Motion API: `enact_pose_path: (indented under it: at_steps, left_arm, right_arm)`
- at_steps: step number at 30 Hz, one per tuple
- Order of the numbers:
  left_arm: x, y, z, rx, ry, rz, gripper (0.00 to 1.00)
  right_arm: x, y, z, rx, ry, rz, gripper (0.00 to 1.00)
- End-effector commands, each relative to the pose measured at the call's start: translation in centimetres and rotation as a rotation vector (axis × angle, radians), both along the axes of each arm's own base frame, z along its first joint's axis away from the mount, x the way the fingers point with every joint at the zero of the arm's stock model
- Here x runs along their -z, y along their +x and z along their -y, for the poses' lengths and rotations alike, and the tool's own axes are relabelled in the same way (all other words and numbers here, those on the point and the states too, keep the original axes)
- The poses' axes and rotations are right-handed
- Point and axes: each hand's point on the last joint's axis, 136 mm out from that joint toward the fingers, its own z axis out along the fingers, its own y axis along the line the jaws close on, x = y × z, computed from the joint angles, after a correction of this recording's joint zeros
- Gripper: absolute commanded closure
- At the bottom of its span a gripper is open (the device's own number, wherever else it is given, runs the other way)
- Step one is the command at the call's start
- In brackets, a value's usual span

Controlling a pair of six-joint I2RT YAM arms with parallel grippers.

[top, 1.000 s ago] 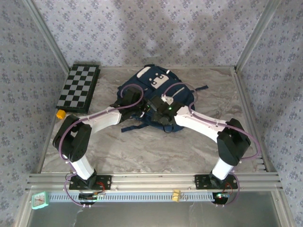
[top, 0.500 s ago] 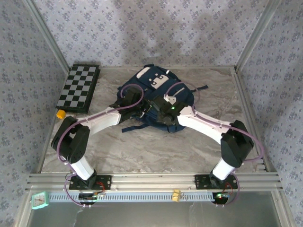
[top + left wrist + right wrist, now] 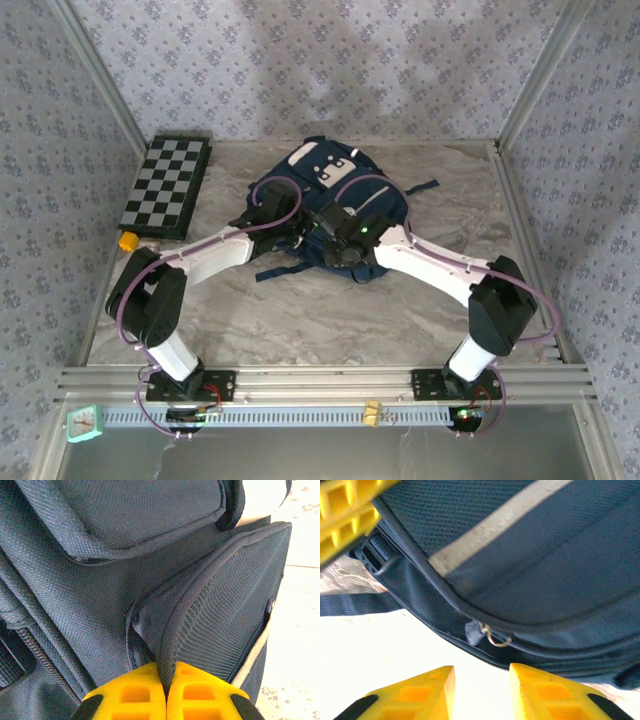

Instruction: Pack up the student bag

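Note:
The student bag (image 3: 335,185), navy with white patches, lies at the back middle of the table. My left gripper (image 3: 300,232) is at its near left side. In the left wrist view it (image 3: 166,672) is shut on the bound edge of the bag's mesh pocket (image 3: 185,615), which is pulled up into a fold. My right gripper (image 3: 328,225) is just right of it. In the right wrist view its jaws (image 3: 481,677) stand apart with nothing between them, a little short of the zipper pull (image 3: 475,631) under the white stripe (image 3: 495,525).
A folded chessboard (image 3: 165,184) lies at the back left, with a small orange object (image 3: 127,241) near it. A dark bag strap (image 3: 285,270) trails onto the table in front of the bag. Patterned walls and metal posts close in three sides.
My right gripper has moved left along the bag's near edge, closer to the left gripper, and its jaws have narrowed. The left gripper holds its grip in place.

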Motion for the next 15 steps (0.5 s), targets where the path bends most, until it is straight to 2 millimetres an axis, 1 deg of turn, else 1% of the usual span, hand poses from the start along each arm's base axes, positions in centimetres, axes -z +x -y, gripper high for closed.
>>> enact_pose_path:
  at_steps: [1, 9, 11, 15]
  left_arm:
    - [-4.6, 0.6, 0.4, 0.010, -0.053, 0.097, 1.00]
    - [-4.4, 0.7, 0.7, 0.016, -0.058, 0.090, 1.00]
    - [-4.5, 0.6, 0.7, 0.017, -0.062, 0.092, 1.00]
    - [-4.9, 0.5, 0.8, 0.020, -0.063, 0.100, 1.00]
  right_arm:
    - [0.0, 1.0, -1.1, 0.026, 0.036, 0.004, 0.69]
    - [0.4, 2.7, -0.9, 0.083, 0.037, 0.052, 0.71]
    - [0.4, 3.2, -0.8, 0.095, 0.021, 0.078, 0.69]
    - [0.5, 3.9, -0.6, 0.114, -0.008, 0.103, 0.68]
